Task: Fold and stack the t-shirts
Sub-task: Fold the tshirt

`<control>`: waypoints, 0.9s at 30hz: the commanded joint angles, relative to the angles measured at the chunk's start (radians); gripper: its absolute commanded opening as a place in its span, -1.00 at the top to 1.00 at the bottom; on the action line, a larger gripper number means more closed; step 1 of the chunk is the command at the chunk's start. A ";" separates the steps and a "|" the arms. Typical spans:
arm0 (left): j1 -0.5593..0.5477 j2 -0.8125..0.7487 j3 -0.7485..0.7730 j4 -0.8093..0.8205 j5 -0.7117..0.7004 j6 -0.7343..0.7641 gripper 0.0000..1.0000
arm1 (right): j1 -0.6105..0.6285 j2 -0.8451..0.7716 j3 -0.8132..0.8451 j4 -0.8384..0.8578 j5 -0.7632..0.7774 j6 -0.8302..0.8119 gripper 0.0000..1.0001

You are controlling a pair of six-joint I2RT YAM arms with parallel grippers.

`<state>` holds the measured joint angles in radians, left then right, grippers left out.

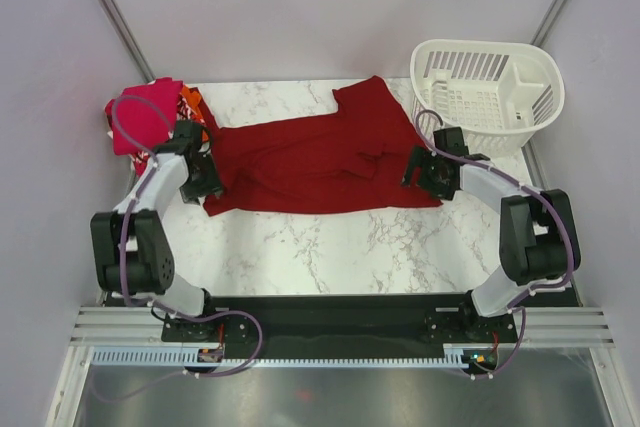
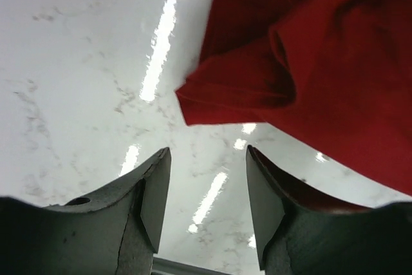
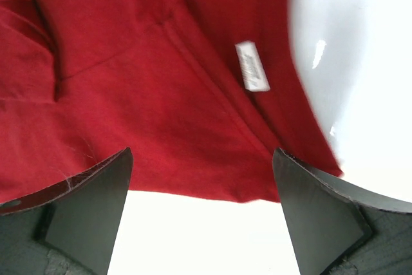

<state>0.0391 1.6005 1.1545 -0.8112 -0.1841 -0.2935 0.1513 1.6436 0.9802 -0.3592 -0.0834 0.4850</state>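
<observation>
A plain dark red t-shirt [image 1: 310, 152] lies spread and wrinkled across the middle of the marble table [image 1: 330, 247]. My left gripper [image 1: 207, 185] hovers at its left hem corner. In the left wrist view that gripper [image 2: 207, 154] is open over bare marble, and the shirt's corner [image 2: 309, 62] lies just beyond the fingertips, not touching them. My right gripper [image 1: 416, 169] is at the shirt's right end. There the gripper [image 3: 201, 157] is wide open over the shirt's edge [image 3: 161, 107], close to the white neck label [image 3: 252, 66]. Nothing is gripped.
A pile of magenta-pink and orange t-shirts [image 1: 148, 115] sits at the table's far left corner, behind the left arm. A white slotted basket [image 1: 487, 92] stands at the far right, just behind the right arm. Bare marble lies in front of the red shirt.
</observation>
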 commanded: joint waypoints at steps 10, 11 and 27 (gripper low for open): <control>0.002 -0.251 -0.340 0.240 0.345 -0.249 -0.20 | -0.068 -0.067 -0.078 0.065 0.071 0.064 -0.71; 0.002 -0.249 -0.351 0.248 0.348 -0.251 -0.20 | -0.068 -0.058 -0.078 0.068 0.056 0.064 -0.62; 0.002 -0.320 -0.369 0.256 0.336 -0.251 -0.17 | -0.085 -0.085 -0.162 0.103 0.004 0.067 1.00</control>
<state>0.0380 1.3312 0.7944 -0.5869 0.1593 -0.5083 0.0799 1.6020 0.8406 -0.2768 -0.0570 0.5438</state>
